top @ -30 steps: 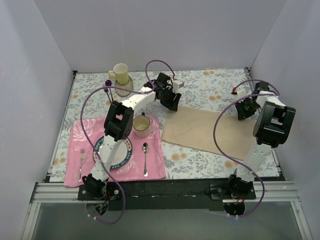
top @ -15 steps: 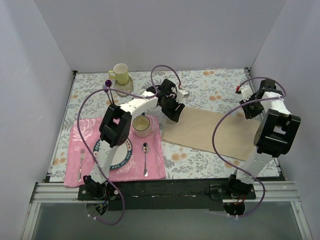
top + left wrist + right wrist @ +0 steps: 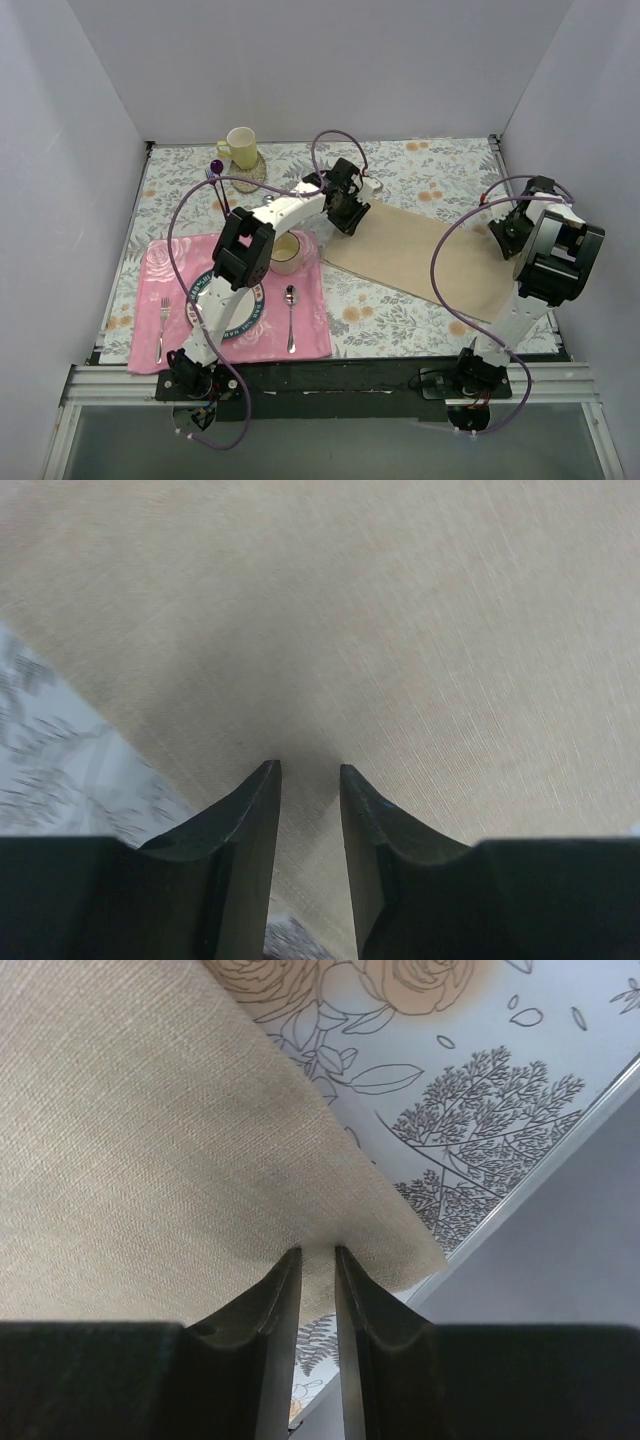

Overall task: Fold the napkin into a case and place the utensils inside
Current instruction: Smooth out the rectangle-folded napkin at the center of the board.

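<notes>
Napkin (image 3: 420,255) lies just right of pink placemat (image 3: 160,262). Left gripper (image 3: 308,770) is open near its far corner nearest the placemat; right gripper (image 3: 317,1251) is slightly open near the far corner away from it. Corners should rise level, cloth taut, for a straight crease.

A lab robot test cell dressed as a dining table is indicated, since the table is boxed in by plain white panels (image 3: 70,130), edged by an aluminium rail (image 3: 110,385) where a cabled left arm (image 3: 285,208) and right arm (image 3: 555,262) are bolted, and laid with a floral tablecloth (image 3: 420,165), pink placemat (image 3: 160,270), plate (image 3: 256,300) and yellow cup (image 3: 240,145).
</notes>
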Available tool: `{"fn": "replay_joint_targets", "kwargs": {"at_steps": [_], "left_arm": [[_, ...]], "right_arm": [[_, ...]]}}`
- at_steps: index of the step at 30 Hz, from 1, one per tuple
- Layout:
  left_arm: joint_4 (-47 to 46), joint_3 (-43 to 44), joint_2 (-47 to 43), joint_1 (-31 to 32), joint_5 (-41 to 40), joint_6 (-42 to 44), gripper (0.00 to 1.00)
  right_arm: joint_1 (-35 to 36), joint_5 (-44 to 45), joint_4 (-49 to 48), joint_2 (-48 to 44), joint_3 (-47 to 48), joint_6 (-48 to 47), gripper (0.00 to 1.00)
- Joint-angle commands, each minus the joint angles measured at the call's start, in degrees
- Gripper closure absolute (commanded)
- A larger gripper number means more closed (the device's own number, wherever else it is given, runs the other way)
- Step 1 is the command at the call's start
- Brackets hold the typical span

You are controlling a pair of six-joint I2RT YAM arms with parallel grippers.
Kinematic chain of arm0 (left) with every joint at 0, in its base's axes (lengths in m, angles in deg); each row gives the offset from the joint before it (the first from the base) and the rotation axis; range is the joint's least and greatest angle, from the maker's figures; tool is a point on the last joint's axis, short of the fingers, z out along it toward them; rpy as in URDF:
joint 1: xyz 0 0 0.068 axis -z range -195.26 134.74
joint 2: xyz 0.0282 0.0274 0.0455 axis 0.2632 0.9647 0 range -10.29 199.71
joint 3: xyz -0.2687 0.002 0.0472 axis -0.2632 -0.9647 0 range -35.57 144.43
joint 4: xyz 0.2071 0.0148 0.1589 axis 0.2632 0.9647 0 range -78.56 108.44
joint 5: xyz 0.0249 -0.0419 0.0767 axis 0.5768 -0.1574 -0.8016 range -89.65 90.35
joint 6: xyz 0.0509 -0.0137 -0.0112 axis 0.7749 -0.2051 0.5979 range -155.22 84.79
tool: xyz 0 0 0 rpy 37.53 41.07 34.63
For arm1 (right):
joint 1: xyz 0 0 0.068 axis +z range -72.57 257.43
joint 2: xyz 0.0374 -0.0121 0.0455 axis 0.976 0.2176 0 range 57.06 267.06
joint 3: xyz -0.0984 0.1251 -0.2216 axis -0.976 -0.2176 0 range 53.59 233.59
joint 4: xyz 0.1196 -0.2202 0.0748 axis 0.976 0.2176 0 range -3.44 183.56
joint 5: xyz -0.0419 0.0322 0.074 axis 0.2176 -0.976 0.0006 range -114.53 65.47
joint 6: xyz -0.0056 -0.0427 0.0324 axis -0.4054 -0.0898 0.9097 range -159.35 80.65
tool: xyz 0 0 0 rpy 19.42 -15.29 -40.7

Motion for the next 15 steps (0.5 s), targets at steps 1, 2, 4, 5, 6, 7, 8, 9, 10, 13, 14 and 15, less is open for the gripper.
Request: {"fn": "replay_joint_targets", "kwargs": {"at_steps": [1, 2, 4, 5, 6, 7, 8, 9, 10, 13, 14, 15], "left_arm": [[-2.0, 8.0, 3.0, -3.4, -3.7, 0.7, 0.67], [-2.9, 7.9, 1.2, -3.6, -3.5, 0.2, 0.66], [-4.1, 7.7, -0.6, -3.6, -3.7, -1.0, 0.57], [-4.3, 7.6, -1.9, -4.1, -4.0, -2.1, 0.55], [-4.1, 7.5, -2.5, -4.2, -4.2, -4.2, 0.52], [-3.8, 7.1, -2.9, -4.5, -4.7, -5.4, 0.50], [-3.7, 6.5, -3.3, -5.2, -5.3, -6.4, 0.47], [-3.8, 5.7, -4.7, -5.5, -6.5, -8.1, 0.46], [-4.9, 2.8, -5.7, -6.1, -7.0, -8.4, 0.45], [-4.8, 0.2, -7.1, -6.8, -6.2, -9.2, 0.43], [-4.4, 0.2, -7.0, -6.8, -5.9, -9.4, 0.44], [-4.0, 0.2, -6.8, -6.7, -6.0, -9.5, 0.46]], "right_arm": [[-0.2, -5.5, 6.0, -2.2, 1.0, 1.2, 0.69], [-0.2, -6.4, 7.2, -2.6, 2.2, 2.2, 0.67], [-0.2, -8.6, 9.8, -3.7, 4.8, 5.0, 0.61], [-0.2, -9.2, 10.2, -5.0, 5.4, 6.1, 0.59], [-0.3, -10.0, 10.5, -5.8, 5.9, 8.4, 0.57], [-0.2, -10.4, 11.4, -7.3, 6.7, 9.3, 0.53], [-0.3, -10.6, 11.8, -8.1, 6.8, 10.3, 0.52], [-0.3, -10.6, 12.3, -8.9, 6.7, 12.5, 0.51], [-0.3, -10.5, 13.4, -10.1, 6.3, 13.4, 0.50], [-0.7, -9.8, 14.1, -12.4, 4.2, 17.9, 0.49], [-0.8, -9.2, 13.9, -13.0, 2.0, 18.9, 0.50], [-1.0, -8.1, 13.8, -13.5, 1.0, 19.7, 0.49]]}}
